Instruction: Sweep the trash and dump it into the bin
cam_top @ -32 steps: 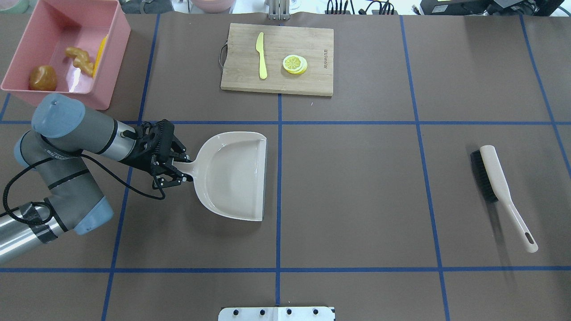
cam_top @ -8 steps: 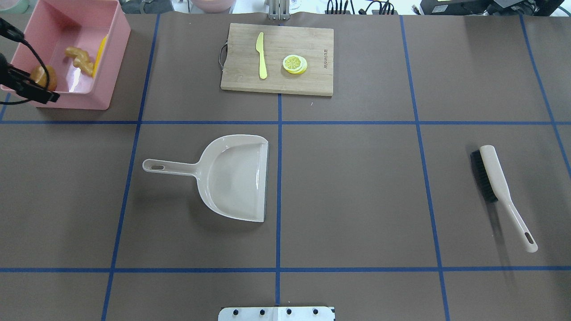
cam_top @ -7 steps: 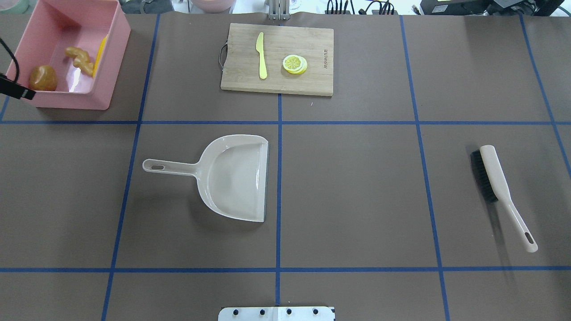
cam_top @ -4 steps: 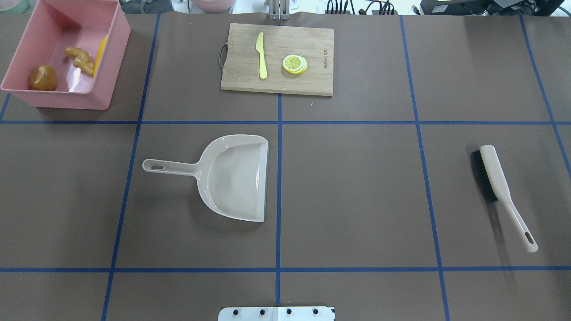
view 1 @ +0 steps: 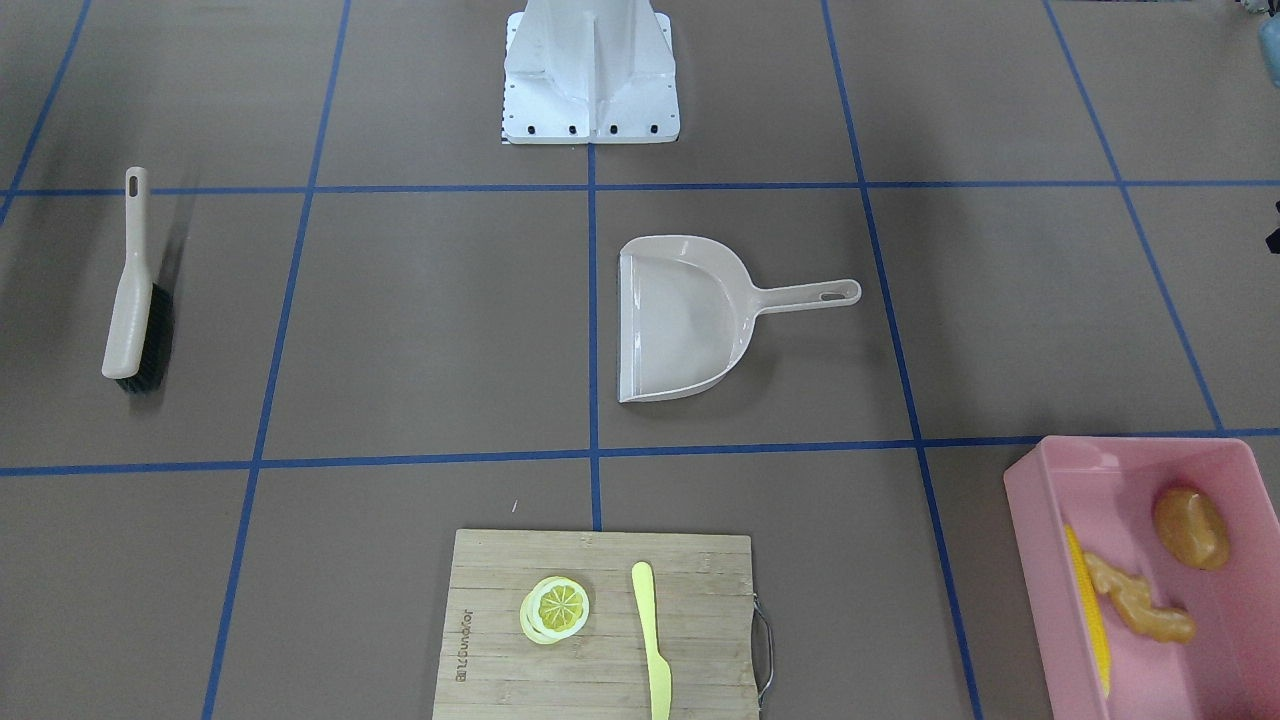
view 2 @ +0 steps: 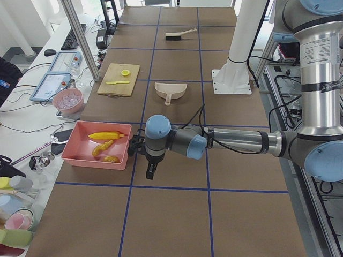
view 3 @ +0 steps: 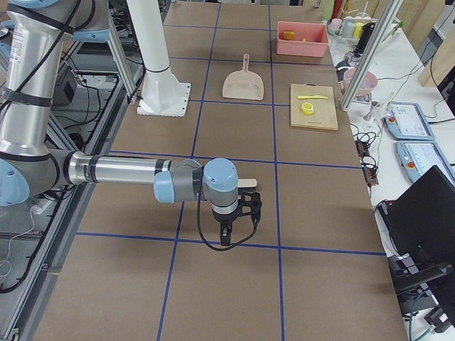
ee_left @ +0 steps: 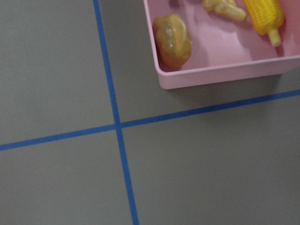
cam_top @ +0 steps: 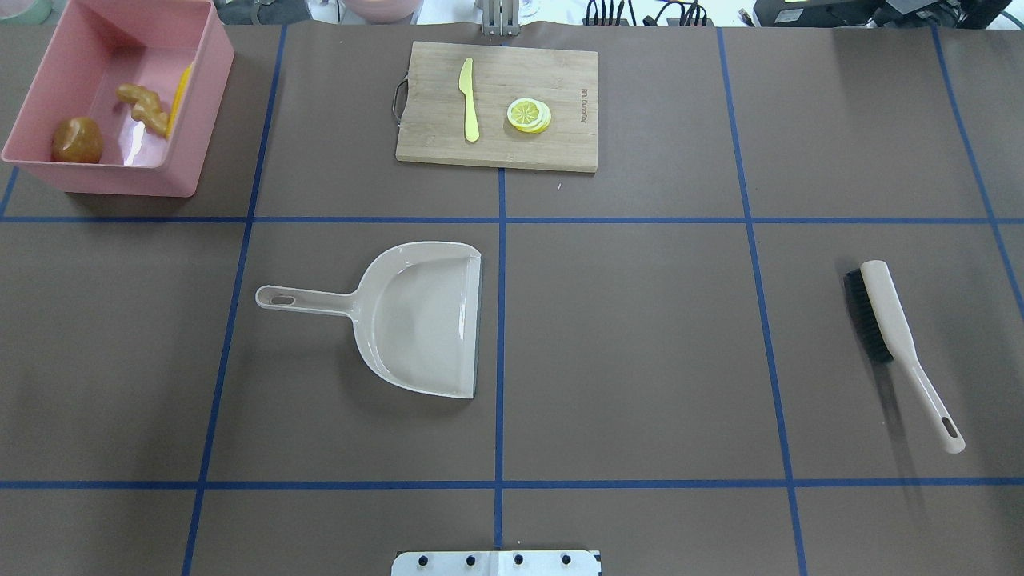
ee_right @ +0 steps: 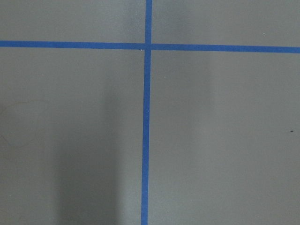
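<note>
Overhead camera behind the robot looks down over the whole desk [cam_top: 640, 320], front-facing camera opposite shares its dustpan [cam_top: 424, 320] and cutting board [cam_top: 432, 120], side cameras look along the desk from each end, left wrist close over a corner of the bin [ee_left: 220, 77], right wrist close on desk.

The bin [cam_top: 120, 181] is a large pink rectangular plastic tub with smooth walls and an open top. It stands upright on the table [cam_top: 640, 336], at the far corner on the robot's left. All three trash items lie inside it, on its floor.

- Corn cob [cam_top: 181, 98]: yellow, lying lengthwise against the long wall that faces the table's middle.
- Ginger root [cam_top: 144, 108]: tan and knobbly, lying flat just beside the cob.
- Lump [cam_top: 77, 141]: orange-brown, wrinkled, oval. It sits in the near corner on the opposite side from the cob, against the walls, apart from the ginger root.
</note>
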### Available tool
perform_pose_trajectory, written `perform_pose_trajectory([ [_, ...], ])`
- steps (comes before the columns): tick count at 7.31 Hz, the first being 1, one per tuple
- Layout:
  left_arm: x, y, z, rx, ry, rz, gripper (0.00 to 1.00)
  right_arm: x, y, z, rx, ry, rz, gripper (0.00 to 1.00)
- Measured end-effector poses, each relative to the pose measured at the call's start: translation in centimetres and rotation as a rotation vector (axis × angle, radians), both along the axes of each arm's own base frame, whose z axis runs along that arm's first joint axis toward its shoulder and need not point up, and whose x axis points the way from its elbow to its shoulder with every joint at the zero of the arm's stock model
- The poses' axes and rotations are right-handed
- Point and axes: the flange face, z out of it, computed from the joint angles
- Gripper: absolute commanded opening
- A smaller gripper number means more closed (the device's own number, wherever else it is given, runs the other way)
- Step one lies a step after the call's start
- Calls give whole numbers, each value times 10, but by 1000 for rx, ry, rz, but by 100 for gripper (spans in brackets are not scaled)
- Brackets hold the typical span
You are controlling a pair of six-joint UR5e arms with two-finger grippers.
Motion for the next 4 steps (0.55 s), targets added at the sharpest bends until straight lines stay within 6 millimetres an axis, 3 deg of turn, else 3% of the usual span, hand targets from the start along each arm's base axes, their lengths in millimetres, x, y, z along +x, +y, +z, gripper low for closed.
perform_pose_trajectory([
  [2, -29, 23, 24, -85, -17, 30, 98, 0, 1, 2, 4, 0, -8, 100],
  [4, -44, 31, 32, -120, -11, 7, 98, 0, 1, 2, 4, -1, -9, 100],
])
